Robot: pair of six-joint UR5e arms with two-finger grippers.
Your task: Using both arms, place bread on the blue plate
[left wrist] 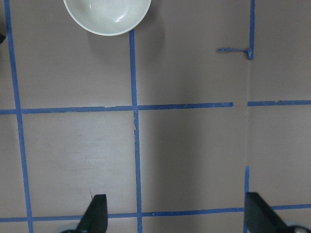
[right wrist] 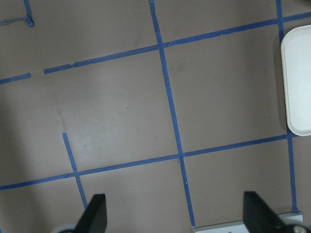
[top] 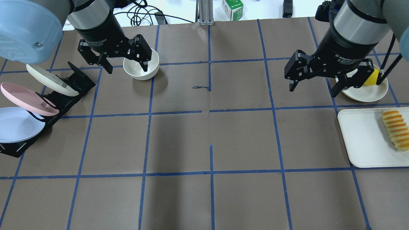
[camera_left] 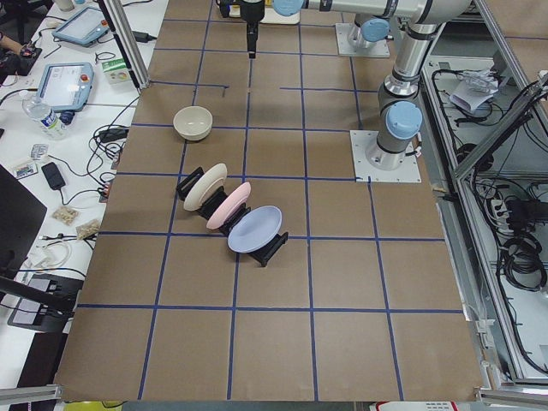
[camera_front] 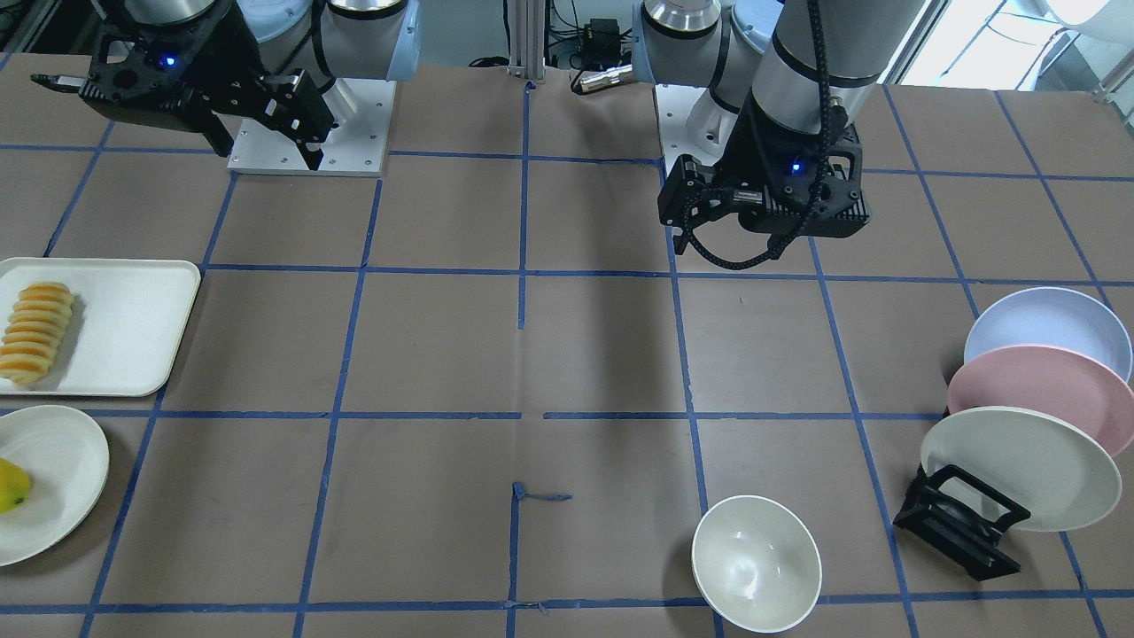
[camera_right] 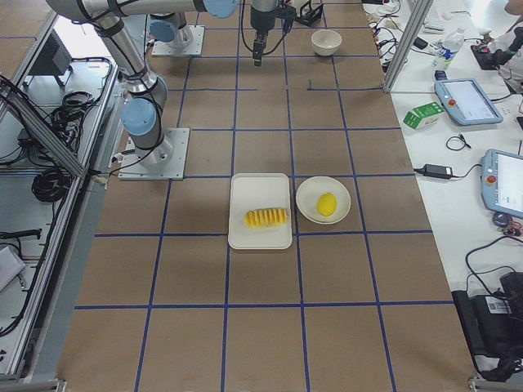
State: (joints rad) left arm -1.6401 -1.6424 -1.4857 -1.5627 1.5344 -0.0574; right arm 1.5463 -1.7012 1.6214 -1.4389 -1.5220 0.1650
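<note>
We see the bread lying flat on a white tray at the table's right edge, on the half of the tray nearest that edge, with its length running along the edge. The right gripper hangs above bare table, inward of the tray. Its jaws are spread wide with nothing between them, and the bread is well apart from it, untouched. Just beyond the tray, a small cream plate carries a yellow fruit. The blue plate is at the opposite, left edge. It leans tilted in a black rack, in the slot nearest the robot's side, with a pink plate and a cream-white plate in the slots beyond it. The left gripper hovers inward of the rack toward the far edge, close to a white bowl. Its jaws too stand wide apart and hold nothing, and the blue plate is well apart from it. Both wrist views show only taped table between the spread fingers.
</note>
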